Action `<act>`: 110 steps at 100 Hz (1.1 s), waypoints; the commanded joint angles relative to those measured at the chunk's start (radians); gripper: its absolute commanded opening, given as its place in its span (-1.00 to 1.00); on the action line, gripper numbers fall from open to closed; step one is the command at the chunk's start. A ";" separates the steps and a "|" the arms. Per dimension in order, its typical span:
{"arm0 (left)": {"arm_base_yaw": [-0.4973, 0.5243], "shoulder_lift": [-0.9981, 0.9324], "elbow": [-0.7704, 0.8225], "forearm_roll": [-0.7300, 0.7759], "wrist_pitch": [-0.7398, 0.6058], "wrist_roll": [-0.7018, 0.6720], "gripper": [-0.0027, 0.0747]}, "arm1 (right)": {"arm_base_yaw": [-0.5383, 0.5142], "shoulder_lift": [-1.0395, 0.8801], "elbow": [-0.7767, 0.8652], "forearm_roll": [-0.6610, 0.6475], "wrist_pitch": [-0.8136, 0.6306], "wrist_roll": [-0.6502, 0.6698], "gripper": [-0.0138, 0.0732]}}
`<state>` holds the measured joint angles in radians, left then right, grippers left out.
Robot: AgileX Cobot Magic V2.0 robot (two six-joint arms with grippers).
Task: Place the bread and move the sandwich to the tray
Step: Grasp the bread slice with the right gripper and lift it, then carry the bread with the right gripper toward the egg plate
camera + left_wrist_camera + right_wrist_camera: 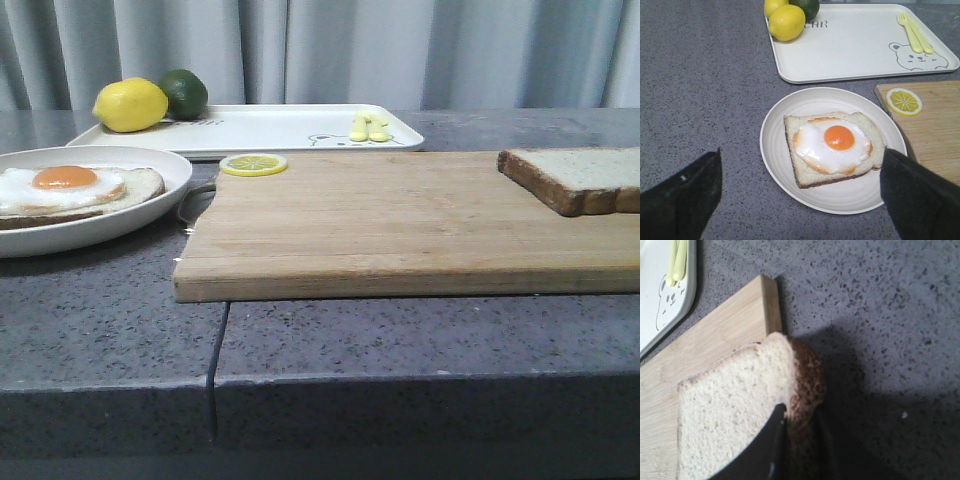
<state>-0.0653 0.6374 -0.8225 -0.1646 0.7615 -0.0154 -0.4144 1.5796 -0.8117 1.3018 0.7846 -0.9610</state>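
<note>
The bread is a thick pale slice with a brown crust at the right end of the wooden cutting board, its near edge slightly raised. In the right wrist view my right gripper is shut on the bread's crust edge; the gripper does not show in the front view. The egg-topped slice lies on the round white plate at the left. My left gripper is open above the plate, its fingers either side of the egg slice. The white tray lies behind.
A lemon and an avocado sit on the tray's left end, with yellow cutlery on its right end. A lemon slice lies on the board's far left corner. The grey counter's front edge is near.
</note>
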 commanded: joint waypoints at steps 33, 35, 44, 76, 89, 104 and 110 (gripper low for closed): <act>0.001 0.008 -0.034 -0.015 -0.066 -0.010 0.61 | -0.005 -0.132 -0.025 0.080 0.101 0.008 -0.93; 0.001 0.008 -0.034 -0.015 -0.066 -0.010 0.61 | -0.005 -0.149 -0.025 0.088 0.105 0.009 -0.93; 0.001 0.008 -0.034 -0.015 -0.066 -0.010 0.61 | 0.003 -0.228 -0.025 0.143 0.128 0.032 -0.93; 0.001 0.008 -0.034 -0.015 -0.066 -0.010 0.61 | 0.207 -0.432 -0.025 0.340 0.064 0.091 -0.93; 0.001 0.008 -0.034 -0.015 -0.066 -0.010 0.61 | 0.402 -0.439 -0.028 0.436 -0.069 0.091 -0.93; 0.001 0.008 -0.034 -0.015 -0.066 -0.010 0.61 | 0.614 -0.429 -0.029 0.507 -0.296 0.069 -0.93; 0.001 0.008 -0.034 -0.015 -0.066 -0.010 0.61 | 0.683 -0.421 -0.031 0.542 -0.367 0.066 -0.93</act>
<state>-0.0653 0.6374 -0.8225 -0.1646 0.7615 -0.0154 0.1812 1.1659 -0.8117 1.7349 0.5234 -0.8760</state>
